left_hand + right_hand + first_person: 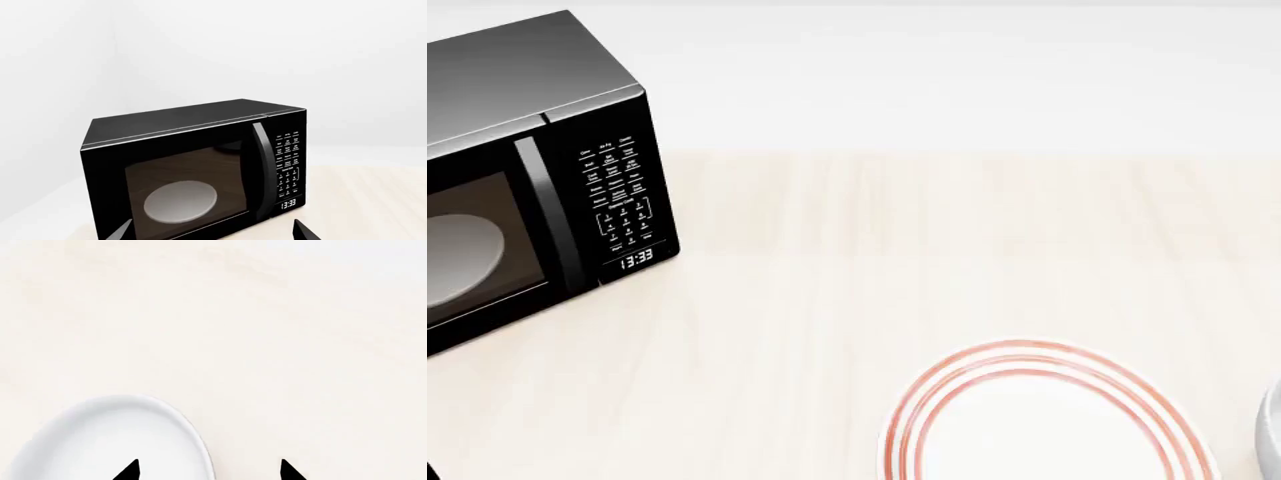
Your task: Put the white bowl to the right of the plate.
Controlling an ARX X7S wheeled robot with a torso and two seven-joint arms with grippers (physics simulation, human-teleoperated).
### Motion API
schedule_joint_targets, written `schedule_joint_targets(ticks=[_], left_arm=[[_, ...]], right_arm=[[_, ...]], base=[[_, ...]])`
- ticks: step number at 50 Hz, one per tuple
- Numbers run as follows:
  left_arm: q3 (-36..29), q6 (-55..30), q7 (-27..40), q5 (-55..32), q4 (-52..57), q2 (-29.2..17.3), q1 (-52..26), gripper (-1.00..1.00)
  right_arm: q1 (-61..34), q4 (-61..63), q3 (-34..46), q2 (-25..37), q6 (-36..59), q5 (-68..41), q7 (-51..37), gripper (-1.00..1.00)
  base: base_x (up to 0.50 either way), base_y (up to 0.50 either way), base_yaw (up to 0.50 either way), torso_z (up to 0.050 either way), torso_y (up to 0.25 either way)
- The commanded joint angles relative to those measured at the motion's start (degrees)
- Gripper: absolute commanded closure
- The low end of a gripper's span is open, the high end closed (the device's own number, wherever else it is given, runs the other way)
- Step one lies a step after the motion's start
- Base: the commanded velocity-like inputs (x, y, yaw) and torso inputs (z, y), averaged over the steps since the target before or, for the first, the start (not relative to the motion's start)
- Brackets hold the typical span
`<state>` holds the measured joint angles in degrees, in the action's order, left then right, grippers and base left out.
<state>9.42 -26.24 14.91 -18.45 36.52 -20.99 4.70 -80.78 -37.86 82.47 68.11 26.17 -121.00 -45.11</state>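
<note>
Right wrist view: right pincer (208,471) spread wide astride white bowl (113,440) rim, gripping nothing.

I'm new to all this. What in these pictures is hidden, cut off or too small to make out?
- White bowl: the right wrist view's edge cuts it; in the head view only a sliver shows at the edge.
- Plate: its near part is cut by the head view's lower edge.
- Microwave: its keypad labels are too small to read.
- Left hand and right hand: only fingertips show, apart; arms unseen.
</note>
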Motion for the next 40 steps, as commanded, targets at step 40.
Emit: schedule_joint_targets(ticks=[40], left_arm=[[-9.5, 2.9, -0.4, 5.0, 9.5, -0.7, 6.4, -1.0]], right_arm=[[42.2, 89.6, -22.3, -13.3, -9.1, 67.3, -41.6, -1.0]], base=[[0.0, 0.0, 0.0, 0.0, 0.0]])
